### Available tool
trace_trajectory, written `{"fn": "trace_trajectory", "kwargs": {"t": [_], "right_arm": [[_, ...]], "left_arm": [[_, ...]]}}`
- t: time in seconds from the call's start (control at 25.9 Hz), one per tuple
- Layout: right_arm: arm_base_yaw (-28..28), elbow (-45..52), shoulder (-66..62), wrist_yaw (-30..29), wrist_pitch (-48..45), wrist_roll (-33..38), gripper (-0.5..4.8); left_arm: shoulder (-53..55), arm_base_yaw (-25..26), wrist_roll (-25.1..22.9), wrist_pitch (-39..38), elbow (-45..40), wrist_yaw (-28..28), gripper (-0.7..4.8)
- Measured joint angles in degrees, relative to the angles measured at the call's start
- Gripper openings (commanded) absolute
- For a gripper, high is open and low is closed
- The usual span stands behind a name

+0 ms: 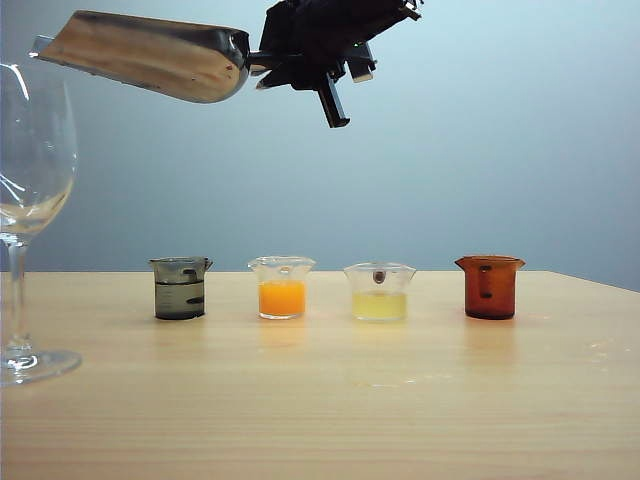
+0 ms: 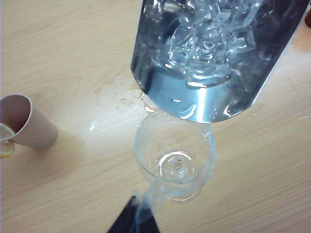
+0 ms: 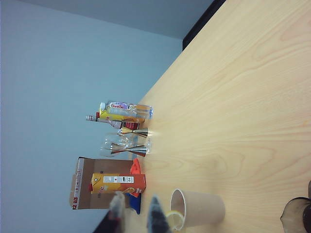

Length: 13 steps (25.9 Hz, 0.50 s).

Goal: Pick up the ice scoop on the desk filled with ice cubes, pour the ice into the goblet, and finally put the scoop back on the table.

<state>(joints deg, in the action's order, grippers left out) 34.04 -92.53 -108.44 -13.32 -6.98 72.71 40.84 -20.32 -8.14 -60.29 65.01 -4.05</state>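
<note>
Right gripper [image 1: 275,68] clenched on rod handle of shiny stainless-steel ice scoop [image 1: 150,55], held high, trough reaching out beyond the fingers. Clear glassy ice cubes [image 2: 204,34] heaped in trough, directly above tall clear stemmed goblet [image 2: 175,155] on light-brown wood-grain table [image 2: 58,48]. Left gripper [image 2: 133,221] just beside goblet; closed, empty.

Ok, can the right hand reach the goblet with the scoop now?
Probably yes: the right hand holds the ice scoop high, its lip over the goblet mouth, nothing between. The left hand sits by the goblet, off its mouth.
</note>
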Motion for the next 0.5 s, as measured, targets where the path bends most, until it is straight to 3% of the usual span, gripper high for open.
{"fn": "trace_trajectory", "kwargs": {"t": [0.5], "right_arm": [[0.0,0.0,0.0,-1.5,-2.6,-2.7,-0.07]], "left_arm": [[0.0,0.0,0.0,0.0,0.0,0.0,-0.04]]}}
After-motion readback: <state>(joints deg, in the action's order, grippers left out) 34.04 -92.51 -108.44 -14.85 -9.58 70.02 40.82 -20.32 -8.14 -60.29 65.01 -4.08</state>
